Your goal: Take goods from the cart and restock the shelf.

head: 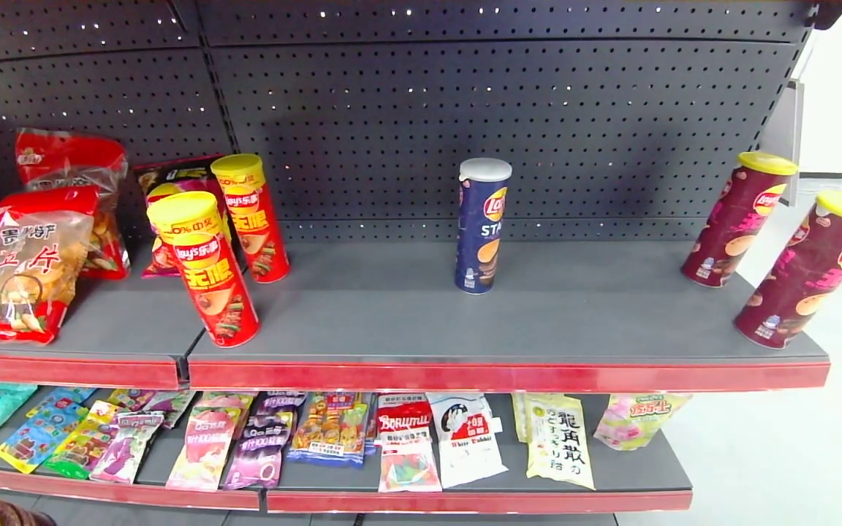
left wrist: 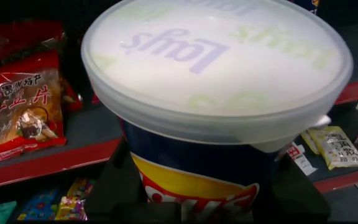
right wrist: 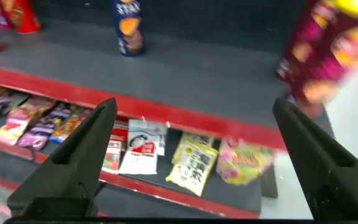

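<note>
A blue chips can with a white plastic lid sits right under the left wrist camera, and my left gripper is shut on its body, dark fingers on either side. It is held in front of the shelf's red edge. My right gripper stands open and holds nothing, in front of the upper shelf near its right end. On that upper shelf another blue chips can stands upright in the middle.
Two red chips cans and red snack bags stand at the shelf's left, two maroon cans at its right end. The lower shelf holds several flat candy packets. Bare board lies either side of the middle blue can.
</note>
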### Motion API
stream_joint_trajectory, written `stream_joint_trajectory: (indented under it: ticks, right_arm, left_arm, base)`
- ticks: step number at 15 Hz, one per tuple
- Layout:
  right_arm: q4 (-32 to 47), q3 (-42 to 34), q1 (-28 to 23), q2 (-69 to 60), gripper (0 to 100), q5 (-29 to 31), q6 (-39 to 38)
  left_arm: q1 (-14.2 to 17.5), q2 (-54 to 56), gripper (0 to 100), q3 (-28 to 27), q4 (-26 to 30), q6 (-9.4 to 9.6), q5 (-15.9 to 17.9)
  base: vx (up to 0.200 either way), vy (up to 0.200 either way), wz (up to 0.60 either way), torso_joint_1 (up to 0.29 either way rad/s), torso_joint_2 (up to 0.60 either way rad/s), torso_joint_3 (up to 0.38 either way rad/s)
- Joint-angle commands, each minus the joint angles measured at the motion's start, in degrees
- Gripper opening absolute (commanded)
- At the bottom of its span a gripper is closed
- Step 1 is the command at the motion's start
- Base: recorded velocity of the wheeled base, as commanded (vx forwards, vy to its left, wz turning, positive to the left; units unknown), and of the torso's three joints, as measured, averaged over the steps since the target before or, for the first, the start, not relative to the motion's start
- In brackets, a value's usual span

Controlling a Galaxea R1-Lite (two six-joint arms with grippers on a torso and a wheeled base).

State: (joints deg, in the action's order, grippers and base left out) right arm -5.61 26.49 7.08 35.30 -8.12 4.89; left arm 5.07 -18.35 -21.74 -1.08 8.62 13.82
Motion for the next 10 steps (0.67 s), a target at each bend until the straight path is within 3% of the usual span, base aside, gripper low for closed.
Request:
stream_joint_trajectory:
  ticks: [1, 5, 10]
  right_arm:
    - [-15.84, 13.41, 10.93, 37.38, 100, -2.25, 1.09]
    - [-18.74, 20.97, 14.63, 48.63, 100, -2.34, -4.54]
    - [-27.09, 25.63, 14.36, 60.58, 100, -2.69, -5.42]
  left_arm:
    - [0.03, -0.20, 0, 0.03, -0.06, -0.36, -1.26]
    - [0.11, 0.15, 0, -0.41, -0.06, -0.27, -2.93]
    - [0.03, 0.51, 0, 0.03, 0.03, -0.27, -4.51]
  base:
    - [0.000, 0.000, 0.00, 0.000, 0.00, 0.000]
    - [0.000, 0.000, 0.00, 0.000, 0.00, 0.000]
    - [0.000, 0.000, 0.00, 0.000, 0.00, 0.000]
